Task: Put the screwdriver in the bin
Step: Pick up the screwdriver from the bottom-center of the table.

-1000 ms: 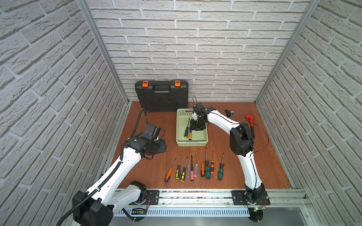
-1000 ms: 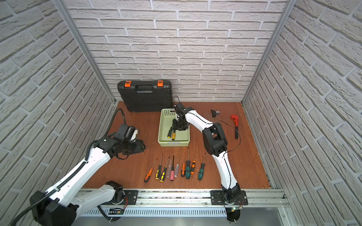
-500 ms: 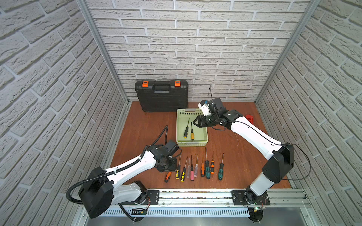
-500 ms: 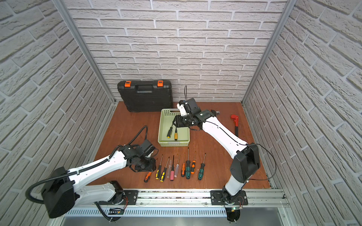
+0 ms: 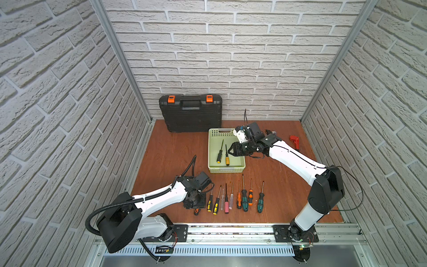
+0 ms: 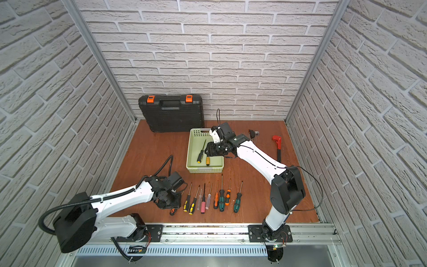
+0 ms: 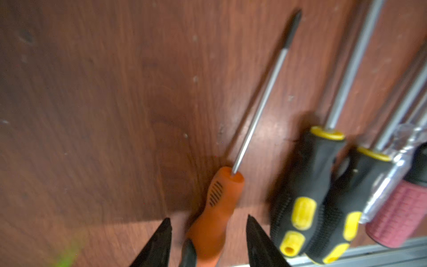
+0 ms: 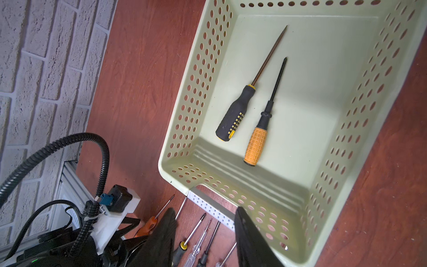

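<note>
- In the left wrist view we see the orange screwdriver [image 7: 219,203] up close, lying flat on the brown tabletop [image 7: 92,115]
- The left fingers [image 7: 159,245] stand one on each side of its handle, and a bit of tabletop shows on both sides, so they are spread and not squeezing it
- In both top views the left arm hides most of that screwdriver, and only the tail of its handle peeks out
- From up there we can tell it lies at the left end of the row of screwdrivers [image 5: 226,204] near the front edge, well apart from the bin [image 5: 226,170]
- The light green bin sits behind the row, near the middle of the tabletop
- The right wrist view looks down into the bin, where a black and yellow screwdriver [image 8: 235,115] and a yellow screwdriver [image 8: 255,145] lie side by side on its floor
- That view also shows the right fingers [image 8: 249,238] apart with nothing between them
- The top views show them hanging over the right side of the bin
- Only the top views show the black tool case [image 5: 191,115] by the back wall and the red wrench [image 5: 294,141] far to the right
</note>
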`<state>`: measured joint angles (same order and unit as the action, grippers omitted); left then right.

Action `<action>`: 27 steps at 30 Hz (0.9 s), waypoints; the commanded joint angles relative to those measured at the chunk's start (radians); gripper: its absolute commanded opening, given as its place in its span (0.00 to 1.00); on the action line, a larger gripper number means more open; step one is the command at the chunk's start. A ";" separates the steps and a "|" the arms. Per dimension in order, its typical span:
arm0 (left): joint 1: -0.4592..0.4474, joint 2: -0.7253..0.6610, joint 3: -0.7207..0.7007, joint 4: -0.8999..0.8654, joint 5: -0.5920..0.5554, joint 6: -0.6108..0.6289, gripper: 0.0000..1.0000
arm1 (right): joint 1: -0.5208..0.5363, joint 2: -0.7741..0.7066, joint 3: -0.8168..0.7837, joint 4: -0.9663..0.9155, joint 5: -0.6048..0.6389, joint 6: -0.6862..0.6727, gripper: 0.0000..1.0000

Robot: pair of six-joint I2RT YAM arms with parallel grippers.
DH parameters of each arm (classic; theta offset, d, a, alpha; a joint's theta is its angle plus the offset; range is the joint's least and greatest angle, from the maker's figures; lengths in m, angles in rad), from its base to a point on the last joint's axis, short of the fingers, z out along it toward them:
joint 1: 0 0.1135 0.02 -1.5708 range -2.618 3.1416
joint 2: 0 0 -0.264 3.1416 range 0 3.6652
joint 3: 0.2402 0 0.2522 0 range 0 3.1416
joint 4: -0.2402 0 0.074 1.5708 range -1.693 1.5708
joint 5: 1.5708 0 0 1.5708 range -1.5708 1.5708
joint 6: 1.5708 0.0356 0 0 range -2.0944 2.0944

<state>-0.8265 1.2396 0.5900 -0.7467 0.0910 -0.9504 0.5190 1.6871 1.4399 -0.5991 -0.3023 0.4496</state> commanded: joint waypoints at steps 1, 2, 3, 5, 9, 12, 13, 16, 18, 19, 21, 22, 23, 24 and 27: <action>-0.007 -0.022 -0.026 0.020 -0.010 -0.032 0.49 | -0.001 -0.016 -0.021 0.058 -0.024 0.026 0.44; -0.007 -0.019 -0.028 0.023 -0.010 -0.032 0.47 | -0.001 -0.014 -0.021 0.058 -0.025 0.026 0.44; -0.006 -0.017 -0.030 0.026 -0.008 -0.033 0.46 | -0.001 -0.012 -0.021 0.058 -0.027 0.026 0.44; -0.009 -0.005 -0.030 0.029 -0.008 -0.033 0.42 | -0.001 -0.010 -0.021 0.059 -0.027 0.025 0.44; -0.016 0.007 -0.045 0.048 -0.007 -0.047 0.28 | -0.002 -0.009 -0.018 0.056 -0.027 0.025 0.43; -0.016 -0.003 -0.048 0.048 -0.006 -0.057 0.19 | -0.004 -0.012 -0.018 0.053 -0.025 0.020 0.43; -0.016 -0.010 -0.038 0.034 -0.014 -0.059 0.18 | -0.005 -0.013 -0.018 0.053 -0.024 0.018 0.43; -0.015 -0.034 0.025 -0.036 -0.044 -0.059 0.12 | -0.007 -0.014 -0.016 0.054 -0.028 0.018 0.42; -0.011 -0.057 0.088 -0.109 -0.074 -0.061 0.09 | -0.008 -0.014 -0.006 0.050 -0.035 0.019 0.41; -0.007 -0.070 0.125 -0.146 -0.085 -0.060 0.09 | -0.008 -0.015 0.001 0.046 -0.035 0.015 0.41; 0.008 -0.093 0.207 -0.204 -0.095 -0.045 0.09 | -0.010 -0.019 0.011 0.036 -0.031 0.008 0.41; 0.026 -0.100 0.256 -0.232 -0.097 -0.029 0.11 | -0.010 -0.024 0.012 0.033 -0.022 0.002 0.41; 0.044 -0.100 0.306 -0.252 -0.094 -0.005 0.10 | -0.011 -0.031 0.008 0.033 -0.008 -0.002 0.41; 0.071 -0.096 0.367 -0.272 -0.091 0.029 0.10 | -0.013 -0.040 -0.002 0.038 0.010 -0.004 0.41; 0.153 -0.040 0.538 -0.280 -0.042 0.133 0.11 | -0.032 -0.058 -0.038 0.056 0.019 0.003 0.40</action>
<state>-0.7269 1.1721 1.0294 -0.9607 0.0422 -0.9188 0.5056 1.6821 1.4246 -0.5758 -0.3050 0.4591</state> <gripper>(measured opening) 0.268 0.405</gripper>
